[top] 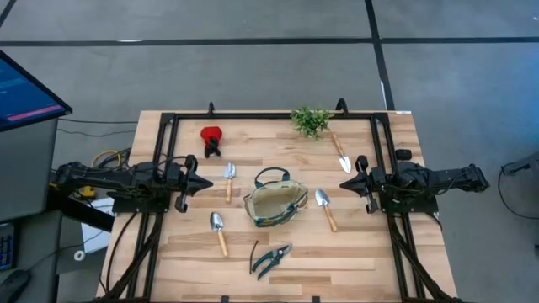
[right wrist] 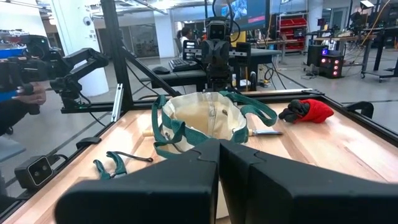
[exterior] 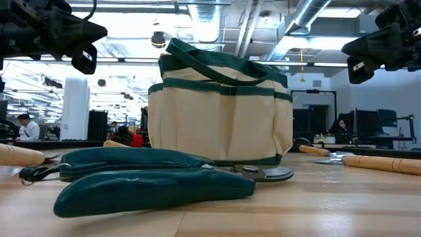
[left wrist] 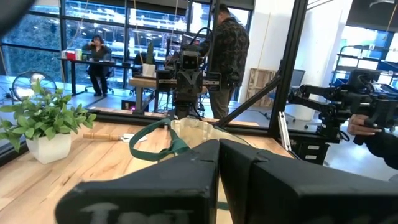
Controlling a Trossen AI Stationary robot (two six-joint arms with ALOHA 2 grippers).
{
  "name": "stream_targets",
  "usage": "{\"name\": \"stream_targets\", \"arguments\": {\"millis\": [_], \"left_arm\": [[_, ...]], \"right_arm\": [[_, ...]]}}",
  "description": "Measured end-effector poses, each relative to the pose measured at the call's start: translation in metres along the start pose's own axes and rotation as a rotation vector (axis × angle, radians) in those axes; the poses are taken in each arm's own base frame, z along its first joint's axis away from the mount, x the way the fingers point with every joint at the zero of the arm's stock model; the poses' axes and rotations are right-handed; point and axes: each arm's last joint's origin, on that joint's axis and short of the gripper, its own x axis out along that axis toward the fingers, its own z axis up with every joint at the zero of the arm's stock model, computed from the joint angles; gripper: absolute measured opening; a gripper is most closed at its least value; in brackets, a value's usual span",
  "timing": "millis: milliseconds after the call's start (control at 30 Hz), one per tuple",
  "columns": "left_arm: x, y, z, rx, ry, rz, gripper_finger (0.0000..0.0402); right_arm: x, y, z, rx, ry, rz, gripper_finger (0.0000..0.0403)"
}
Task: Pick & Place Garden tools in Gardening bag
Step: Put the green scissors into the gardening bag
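Dark fingers pressed together and holding nothing: that is your left gripper [top: 207, 182], hovering above the table at the left edge, pointing inward. Your right gripper [top: 344, 182] mirrors it at the right edge, also closed tight and empty.

Between them sits the round cream fabric gardening bag with dark green trim [top: 275, 203], upright, mouth open, near the middle of the light wooden slatted table [top: 370, 252].

Just beside your left gripper lies a silver-bladed trowel with a light wooden handle [top: 229, 180]; a second trowel [top: 218, 231] lies nearer the front edge, left of the bag. A third trowel [top: 325, 208] lies just right of the bag, close to your right gripper, and a fourth [top: 340, 153] lies farther back, its handle end touching or just beside the leafy green plant sprig in a white pot [top: 311, 120].

Dark-handled pruning shears [top: 269, 259] rest in front of the bag. A red-and-black item [top: 211, 137] lies towards the back left.
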Motion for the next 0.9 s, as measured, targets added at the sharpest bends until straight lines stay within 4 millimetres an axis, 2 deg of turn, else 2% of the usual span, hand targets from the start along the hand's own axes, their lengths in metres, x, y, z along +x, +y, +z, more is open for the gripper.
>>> {"name": "stream_targets", "arguments": {"millis": [200, 367, 533, 700, 900], "left_arm": [[0.001, 0.000, -0.001, -0.004, 0.007, 0.005, 0.0001], [0.001, 0.000, 0.001, -0.080, -0.009, -0.001, 0.0001], [0.005, -0.002, 0.011, -0.073, -0.033, -0.007, 0.0001], [0.019, -0.008, 0.023, -0.049, 0.037, -0.023, 0.0001], [0.047, -0.021, 0.025, -0.025, 0.182, -0.025, 0.0001]], "right_arm": [[0.000, 0.000, 0.000, 0.000, 0.000, -0.003, 0.0000], [0.000, 0.000, 0.000, 0.015, -0.001, -0.005, 0.0000], [0.000, -0.001, 0.000, 0.022, -0.003, -0.026, 0.0000], [0.000, -0.002, 0.000, 0.087, -0.009, -0.070, 0.0000], [0.000, -0.002, 0.000, 0.085, -0.010, -0.079, 0.0000]]}}
